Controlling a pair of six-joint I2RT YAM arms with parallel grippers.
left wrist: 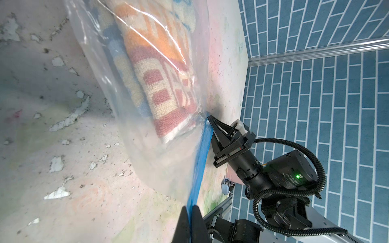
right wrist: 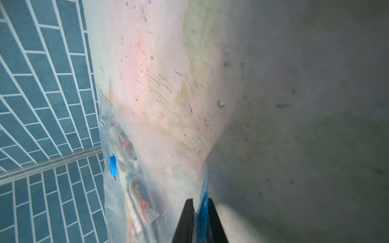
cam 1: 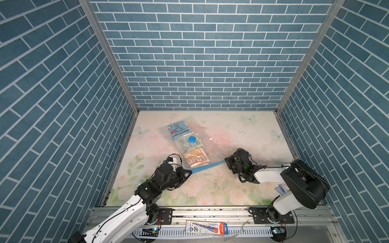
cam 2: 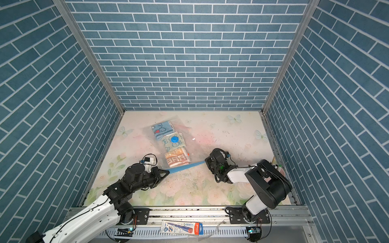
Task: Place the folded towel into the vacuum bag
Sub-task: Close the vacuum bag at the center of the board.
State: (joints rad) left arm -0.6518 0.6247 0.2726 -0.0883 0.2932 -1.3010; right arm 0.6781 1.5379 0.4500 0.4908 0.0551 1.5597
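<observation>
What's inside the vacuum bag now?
The bag holds three folded towels in a row: blue towel, cream towel, orange towel nearest the zip strip. The valve cap hides part of the cream one; anything beneath is covered.

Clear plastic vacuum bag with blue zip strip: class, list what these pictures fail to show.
- Blue zip strip: sealed or not, unclear; too small in both top views, edge-on in wrist views, pinched by left gripper and right gripper.
- Folded towels: blurred behind the vacuum bag's hazy plastic in the right wrist view.
- Orange patterned towel: layers beneath hidden, left wrist view.
- Printed package on the front rail: text too small, top view.
</observation>
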